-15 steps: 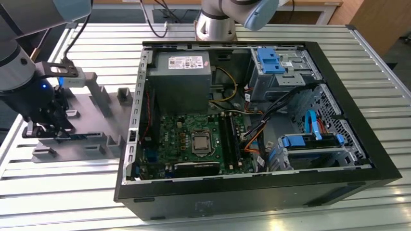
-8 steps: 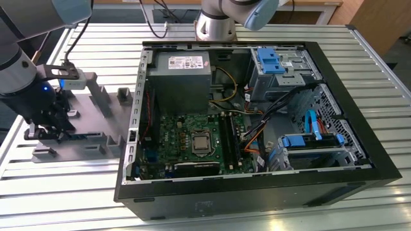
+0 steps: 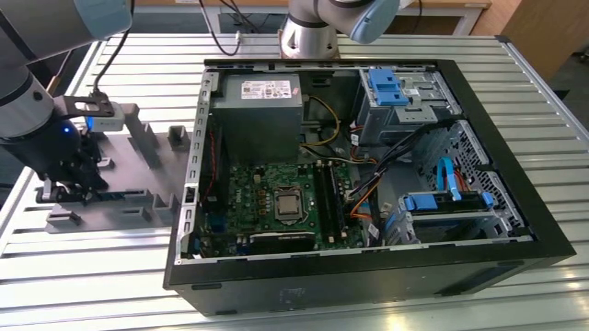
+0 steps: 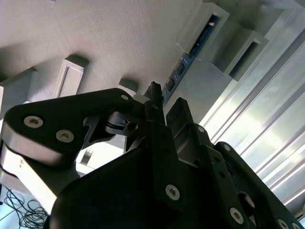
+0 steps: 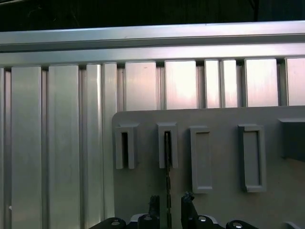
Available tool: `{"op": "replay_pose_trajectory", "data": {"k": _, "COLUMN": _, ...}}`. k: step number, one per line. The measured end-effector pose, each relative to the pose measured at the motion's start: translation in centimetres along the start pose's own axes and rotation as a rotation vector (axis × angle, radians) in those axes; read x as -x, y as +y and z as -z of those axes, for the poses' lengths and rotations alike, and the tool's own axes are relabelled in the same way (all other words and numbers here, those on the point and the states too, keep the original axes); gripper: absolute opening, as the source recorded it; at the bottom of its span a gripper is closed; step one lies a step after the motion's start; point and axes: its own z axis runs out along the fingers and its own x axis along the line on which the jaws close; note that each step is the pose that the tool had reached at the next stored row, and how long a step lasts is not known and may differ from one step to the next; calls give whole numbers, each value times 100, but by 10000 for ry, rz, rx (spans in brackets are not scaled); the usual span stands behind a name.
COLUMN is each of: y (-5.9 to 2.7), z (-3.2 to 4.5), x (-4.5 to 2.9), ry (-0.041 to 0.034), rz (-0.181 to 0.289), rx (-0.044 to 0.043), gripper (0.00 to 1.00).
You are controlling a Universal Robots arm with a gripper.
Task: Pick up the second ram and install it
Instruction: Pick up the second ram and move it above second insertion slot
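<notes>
The second ram (image 5: 167,162) stands on edge in a slot of the grey tray (image 5: 224,210), seen as a thin dark strip. In the second wrist view its blue-green edge (image 4: 182,67) runs from a tray post down between my fingers. My gripper (image 5: 170,205) straddles the ram's near end, open, with a small gap showing on each side of the stick. In the exterior view the gripper (image 3: 65,189) hangs low over the tray (image 3: 138,186) at the exterior view's left, away from the computer case.
The open computer case (image 3: 368,276) lies at the exterior view's right of the tray, with the green motherboard (image 3: 262,200) and the dark memory slots (image 3: 329,196) inside. Upright tray posts (image 3: 147,141) rise near the gripper. A slatted metal table (image 3: 92,276) carries everything.
</notes>
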Motion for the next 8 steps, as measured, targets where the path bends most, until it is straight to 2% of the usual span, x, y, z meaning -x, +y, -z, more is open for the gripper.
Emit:
{"op": "replay_pose_trajectory", "data": {"k": 7, "y": 4, "z": -32, "x": -4, "ry": 0, "rz": 1, "rx": 0, "gripper": 30}}
{"op": "replay_pose_trajectory", "data": {"k": 8, "y": 5, "z": -35, "x": -4, "ry": 0, "rz": 2, "rx": 0, "gripper": 24}}
